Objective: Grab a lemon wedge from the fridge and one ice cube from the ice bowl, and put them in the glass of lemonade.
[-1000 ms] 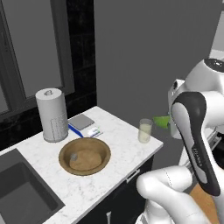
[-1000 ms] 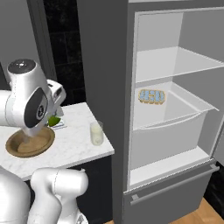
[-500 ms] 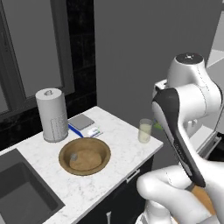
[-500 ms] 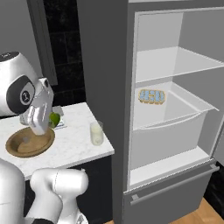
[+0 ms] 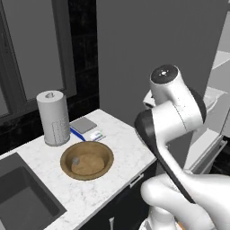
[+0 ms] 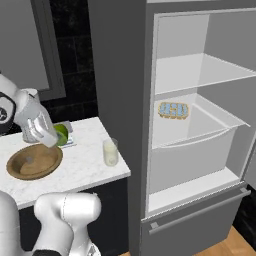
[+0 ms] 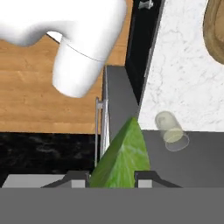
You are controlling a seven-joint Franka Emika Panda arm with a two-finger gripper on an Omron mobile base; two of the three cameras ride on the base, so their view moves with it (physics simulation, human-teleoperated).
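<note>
On the white marble counter (image 5: 112, 134) a tall white-grey paper towel roll (image 5: 53, 118) stands behind the round brown wooden ice bowl (image 5: 87, 160), which holds a small pale ice cube (image 5: 76, 160), with a flat grey scale-like pad (image 5: 83, 125) just beside the roll and the dark sink basin (image 5: 22, 200) off to the side. Near the counter's edge, the small clear glass of creamy-yellow lemonade (image 6: 110, 152) stands beside the open grey fridge (image 6: 200, 125), whose white shelf carries a tan-and-pale-blue tray of food (image 6: 173, 110). The two-finger gripper (image 7: 112, 177) is clamped on the green lemon wedge (image 7: 122, 157), held above the counter between bowl and glass, the glass lying a little off to one side in the hand view.
</note>
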